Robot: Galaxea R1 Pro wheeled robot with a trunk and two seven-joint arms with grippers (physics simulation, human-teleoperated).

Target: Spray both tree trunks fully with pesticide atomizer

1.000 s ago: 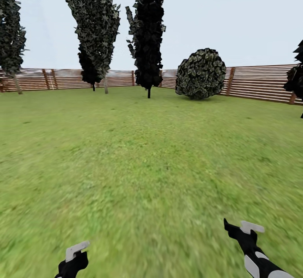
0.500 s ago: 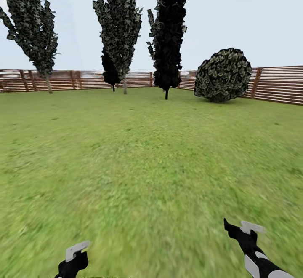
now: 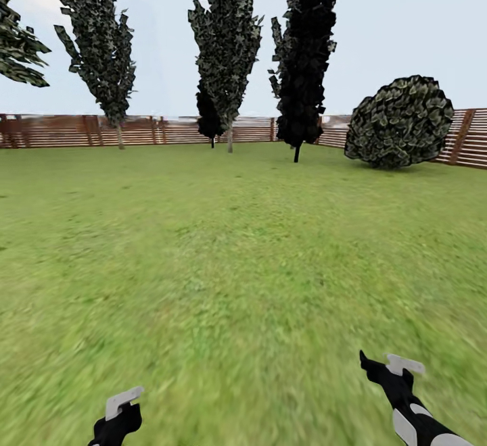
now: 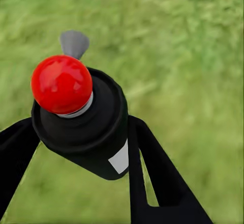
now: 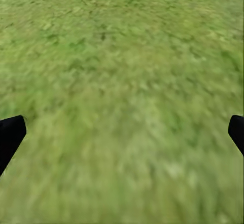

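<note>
Two black fingers (image 4: pixel 152 178) of the left gripper (image 4: pixel 76 147) are clamped on the pesticide atomizer (image 4: pixel 86 127), a dark canister with a red tip (image 4: pixel 62 84) and a small white label (image 4: pixel 120 159) on which no writing can be read. In the head view the left gripper (image 3: pixel 120 413) sits at 7 o'clock and the right gripper (image 3: pixel 396 368) at 5 o'clock; the right one's fingers (image 5: pixel 11 135) stand wide apart over bare grass (image 5: pixel 122 102). Ahead lies open lawn (image 3: pixel 230 243) with nothing in the way. At 12 o'clock stand dark narrow trees (image 3: pixel 304 54), at 2 o'clock a round bush (image 3: pixel 400 121). The lawn's far edge is a brown slat fence (image 3: pixel 61 132).
</note>
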